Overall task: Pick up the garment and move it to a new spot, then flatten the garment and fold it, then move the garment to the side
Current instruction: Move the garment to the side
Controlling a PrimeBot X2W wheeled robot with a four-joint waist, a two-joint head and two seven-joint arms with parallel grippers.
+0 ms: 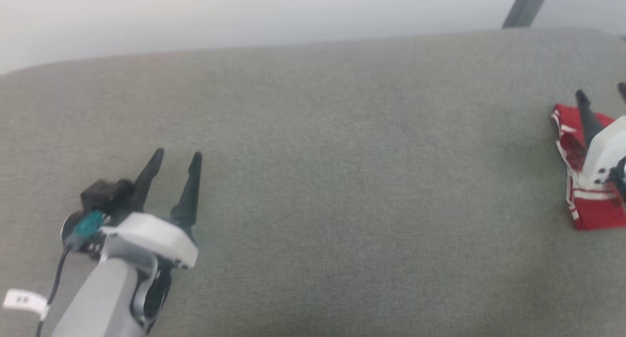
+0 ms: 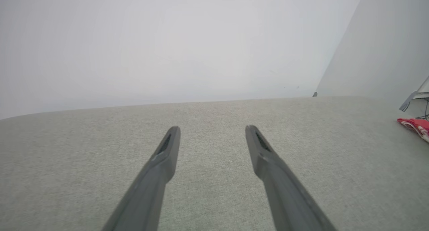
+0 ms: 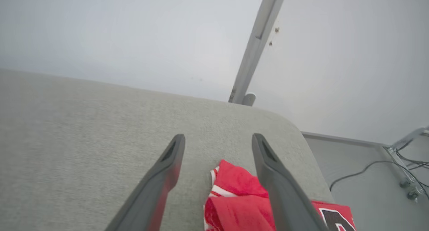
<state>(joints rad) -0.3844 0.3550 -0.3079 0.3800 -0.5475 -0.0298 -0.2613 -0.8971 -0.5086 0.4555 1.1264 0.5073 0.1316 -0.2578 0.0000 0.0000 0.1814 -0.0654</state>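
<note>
The left gripper [image 1: 177,156], fingers spread and empty, hangs over the grey cushion [image 1: 342,156], well left of the garment [image 1: 594,212]. The garment lies as a compact folded bundle by the cushion's right corner, so folding and the sideways move look done. The right gripper [image 3: 218,137] hovers above it, spread, pinching nothing. Beyond the garment are a metal post [image 3: 258,40] and floor cables [image 3: 362,172], neither in the way.
</note>
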